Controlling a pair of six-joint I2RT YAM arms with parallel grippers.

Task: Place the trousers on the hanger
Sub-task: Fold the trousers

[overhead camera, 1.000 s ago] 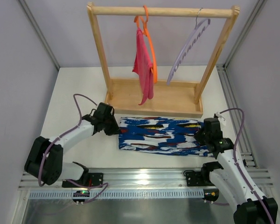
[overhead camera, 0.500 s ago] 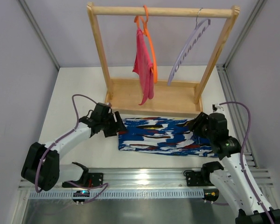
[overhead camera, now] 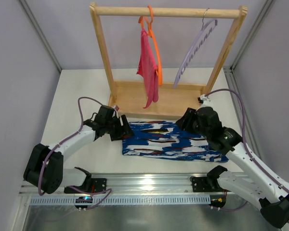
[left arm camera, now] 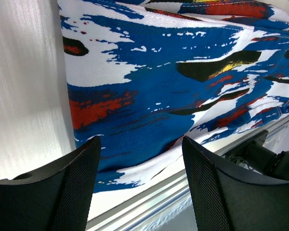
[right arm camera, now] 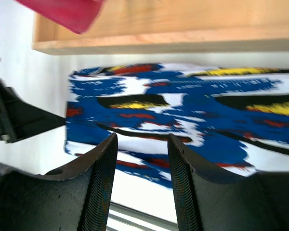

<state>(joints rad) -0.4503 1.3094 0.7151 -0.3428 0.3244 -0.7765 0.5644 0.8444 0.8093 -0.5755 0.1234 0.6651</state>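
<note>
Well, both your left gripper (overhead camera: 125, 131) and right gripper (overhead camera: 182, 120) were open and empty by the trousers (overhead camera: 168, 139) lying flat on the bench (overhead camera: 77, 91), so a weak pinch could have dropped them before the hanger (overhead camera: 195, 48).

No words to read

No letters, numbers or signs can be read in any view. The trousers (overhead camera: 168, 140) show only splashes of blue, white, red, yellow and black, and none of them make writing.
</note>
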